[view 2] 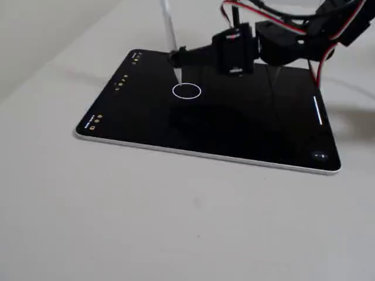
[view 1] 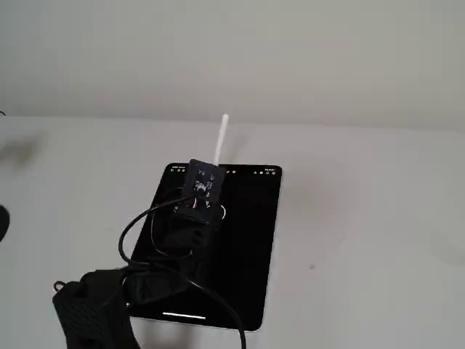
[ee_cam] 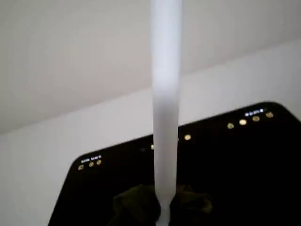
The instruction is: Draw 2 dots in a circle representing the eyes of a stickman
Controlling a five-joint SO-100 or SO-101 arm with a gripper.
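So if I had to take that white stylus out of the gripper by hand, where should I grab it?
Probably the free upper shaft of the stylus, pinched from the sides above the gripper. It stands nearly upright, slim and bare there, while its lower end points at the tablet.

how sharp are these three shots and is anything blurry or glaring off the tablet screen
Wrist view: the white stylus is close and soft-edged, the gripper a dark blur. In a fixed view, the circle reads crisply on the tablet, no glare. In a fixed view from behind the arm, soft even light, slightly hazy.
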